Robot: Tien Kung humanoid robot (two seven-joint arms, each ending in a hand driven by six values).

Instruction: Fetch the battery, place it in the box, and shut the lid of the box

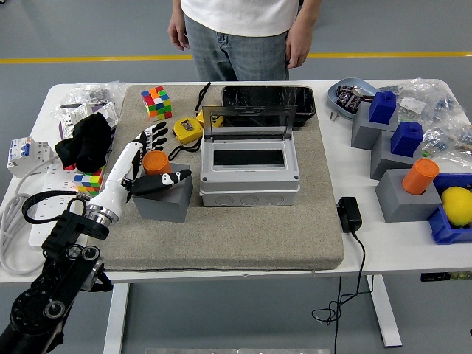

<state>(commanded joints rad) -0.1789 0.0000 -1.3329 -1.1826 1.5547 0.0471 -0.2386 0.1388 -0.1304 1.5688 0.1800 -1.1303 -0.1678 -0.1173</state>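
The robot's left hand (147,166) reaches the orange battery (155,162) standing in a grey block (164,199), fingers (155,133) spread, not yet gripping. Next: close, lift, carry right into the open box (249,173).

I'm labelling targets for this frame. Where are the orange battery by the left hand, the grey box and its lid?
orange battery (155,162), head view, its orange side
grey box (249,190), head view, its front wall
lid (249,124), head view, its raised clear panel
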